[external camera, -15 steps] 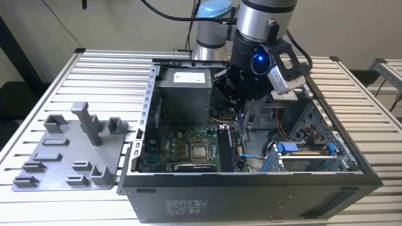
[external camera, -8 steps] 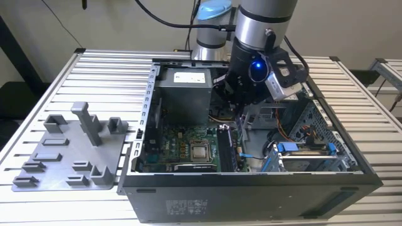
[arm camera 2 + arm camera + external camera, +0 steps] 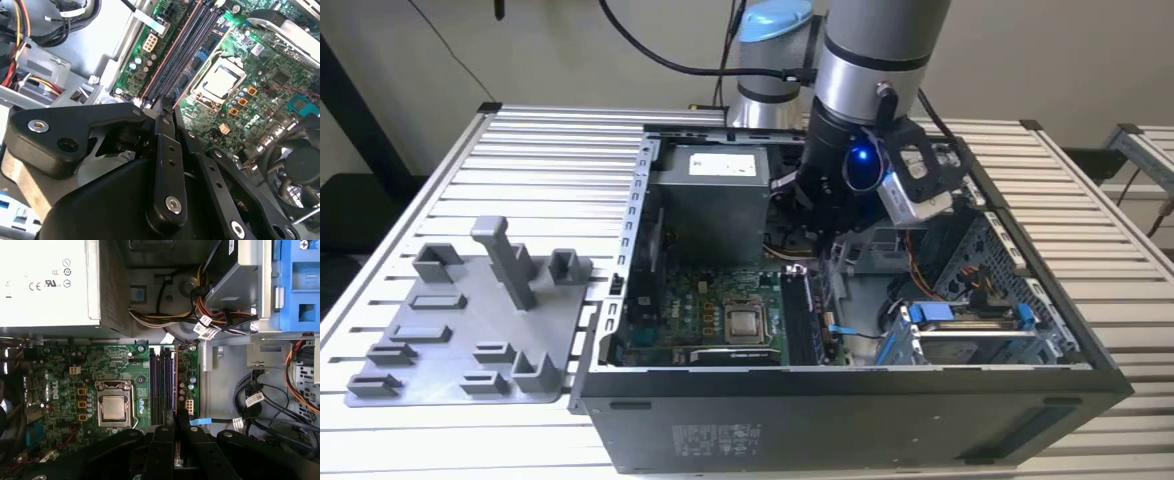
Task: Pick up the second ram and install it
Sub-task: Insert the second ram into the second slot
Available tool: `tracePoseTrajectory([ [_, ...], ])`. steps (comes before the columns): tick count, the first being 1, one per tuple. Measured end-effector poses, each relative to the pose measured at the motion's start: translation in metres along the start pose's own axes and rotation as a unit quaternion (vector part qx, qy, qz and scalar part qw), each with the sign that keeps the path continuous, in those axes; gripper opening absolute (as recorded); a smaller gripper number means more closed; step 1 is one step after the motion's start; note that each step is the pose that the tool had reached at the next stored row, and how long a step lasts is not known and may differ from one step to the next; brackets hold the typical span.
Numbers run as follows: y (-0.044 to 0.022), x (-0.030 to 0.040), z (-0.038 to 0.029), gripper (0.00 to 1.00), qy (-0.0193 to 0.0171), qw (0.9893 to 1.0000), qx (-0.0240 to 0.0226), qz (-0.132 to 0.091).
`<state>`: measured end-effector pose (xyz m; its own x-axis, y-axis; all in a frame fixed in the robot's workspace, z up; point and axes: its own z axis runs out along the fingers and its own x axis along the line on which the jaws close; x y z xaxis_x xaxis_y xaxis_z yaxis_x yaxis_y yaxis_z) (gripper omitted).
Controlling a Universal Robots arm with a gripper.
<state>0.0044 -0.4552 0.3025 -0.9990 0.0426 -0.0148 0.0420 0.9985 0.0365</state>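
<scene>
Slatted metal table (image 3: pixel 520 140) fills my exterior view and carries an open computer case (image 3: pixel 854 420). A grey fixture plate (image 3: pixel 454 350) lies beside the case, toward the table's edge on the exterior view's left. My arm reaches down into the case, with the gripper (image 3: pixel 827 252) low over the motherboard (image 3: pixel 60 370).

The second ram (image 3: pixel 175 382) stands on edge at the memory slots, on the side nearest the board's edge and the loose cables (image 3: pixel 260 405). Its long axis runs along the slots. One end points toward the power supply (image 3: pixel 45 280), and the other runs on past the fingers (image 3: pixel 162 440), which are drawn narrow and pinch the stick between its ends.

In the first wrist view I get only its thin brownish top edge, but the second also shows one face, blue with dark chips. The gripper's own body covers the near end, and I cannot tell whether the stick sits fully down in its slot.
</scene>
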Motion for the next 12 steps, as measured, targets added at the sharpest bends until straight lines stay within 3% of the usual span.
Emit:
tracePoseTrajectory([
  [7, -0.0005, 0.0061, 0.0121, 0.14, -0.0007, 1.0, 0.0, 0.0],
  [12, -0.0009, 0.0066, 0.0205, 0.14, -0.0003, 1.0, -0.0001, 0.0],
])
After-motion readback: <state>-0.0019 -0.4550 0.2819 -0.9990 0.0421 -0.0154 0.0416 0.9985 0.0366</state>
